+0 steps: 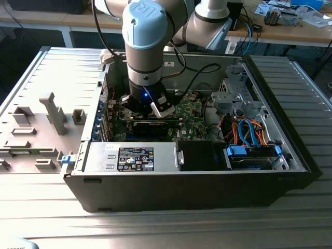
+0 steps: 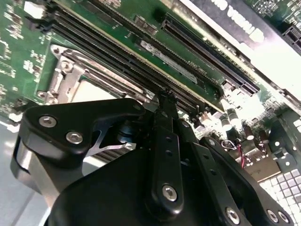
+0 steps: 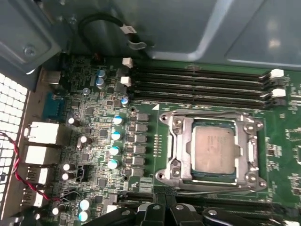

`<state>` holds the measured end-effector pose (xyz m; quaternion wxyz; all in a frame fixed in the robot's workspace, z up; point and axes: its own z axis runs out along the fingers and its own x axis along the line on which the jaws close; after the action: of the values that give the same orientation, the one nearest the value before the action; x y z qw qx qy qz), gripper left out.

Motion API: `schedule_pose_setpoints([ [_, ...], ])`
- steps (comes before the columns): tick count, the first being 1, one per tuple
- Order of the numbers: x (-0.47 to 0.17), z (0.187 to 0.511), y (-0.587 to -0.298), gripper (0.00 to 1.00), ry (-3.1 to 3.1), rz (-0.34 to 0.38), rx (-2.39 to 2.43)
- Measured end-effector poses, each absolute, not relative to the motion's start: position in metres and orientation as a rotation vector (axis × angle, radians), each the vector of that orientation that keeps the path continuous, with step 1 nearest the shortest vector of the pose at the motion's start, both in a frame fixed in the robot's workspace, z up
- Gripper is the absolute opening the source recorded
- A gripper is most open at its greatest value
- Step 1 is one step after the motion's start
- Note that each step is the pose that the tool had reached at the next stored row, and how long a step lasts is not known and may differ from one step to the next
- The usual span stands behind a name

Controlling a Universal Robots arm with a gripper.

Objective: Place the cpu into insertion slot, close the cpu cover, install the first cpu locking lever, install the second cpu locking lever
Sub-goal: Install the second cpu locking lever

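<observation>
The cpu (image 3: 214, 149) is seated in the insertion slot (image 3: 249, 153) under the cpu cover (image 3: 181, 141); the gripper (image 2: 165, 96) is closed and empty, and an unlatched cover could lift.

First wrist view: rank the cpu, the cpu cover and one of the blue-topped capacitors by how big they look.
Largest to smallest in the first wrist view:
1. cpu cover, the silver frame lying round the chip.
2. cpu, seated in the frame's window.
3. blue-topped capacitor, far smaller.
All sit on the same board, so the order looks reliable.

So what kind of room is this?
Probably a workshop or lab: a robot arm reaches into an open computer case on a metal table, with cluttered workbenches behind.
</observation>
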<state>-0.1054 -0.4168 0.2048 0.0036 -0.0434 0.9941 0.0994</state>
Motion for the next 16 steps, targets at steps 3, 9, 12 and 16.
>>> schedule_pose_setpoints([
  [3, -0.109, 0.201, -0.416, 0.11, 3.116, 0.315, -0.152],
  [9, -0.110, 0.199, -0.409, 0.11, 3.116, 0.318, -0.221],
  [12, -0.110, 0.200, -0.408, 0.11, 3.114, 0.320, -0.237],
  [16, -0.110, 0.225, -0.408, 0.11, 3.111, 0.319, -0.239],
])
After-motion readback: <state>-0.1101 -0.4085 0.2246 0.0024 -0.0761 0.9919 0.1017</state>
